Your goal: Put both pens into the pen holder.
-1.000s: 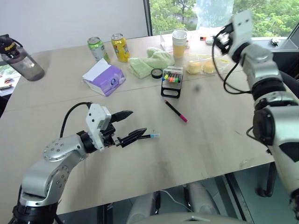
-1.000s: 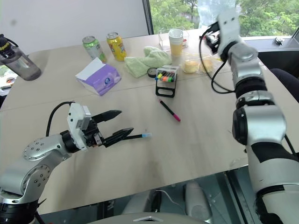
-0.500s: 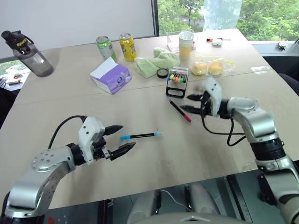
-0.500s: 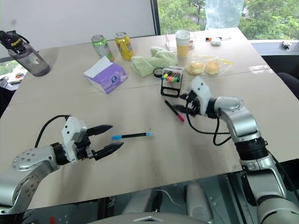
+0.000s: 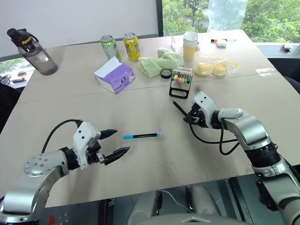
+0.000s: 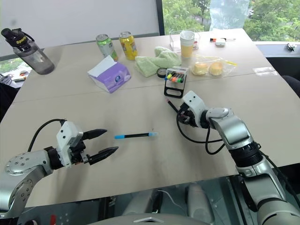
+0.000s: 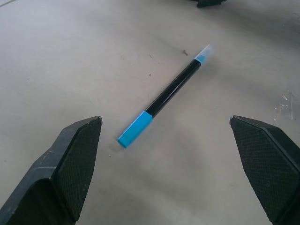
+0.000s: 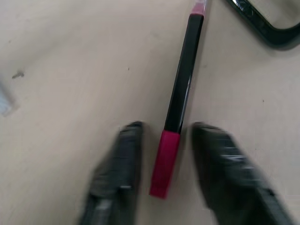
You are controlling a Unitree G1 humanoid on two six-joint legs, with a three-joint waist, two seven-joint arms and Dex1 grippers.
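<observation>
Both arms reaching low over the table, grippers pointing toward each other.

The left silver arm's black two-fingered gripper point(image 5: 114, 143) is hovering just above the tabletop, its tapered fingers point(image 7: 70, 164) spreading wide apart and aiming forward and to the right. The right silver arm is bending at the elbow and angling its black two-fingered gripper point(image 8: 164, 164) downward and to the left; its fingers are standing close together, straddling the magenta end of a thin black pen point(image 8: 180, 101), with small gaps showing either side.

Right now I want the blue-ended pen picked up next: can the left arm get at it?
Probably yes: the blue-ended pen lies alone on bare table ahead of the left gripper, whose jaws stand wide open with nothing between.
</observation>
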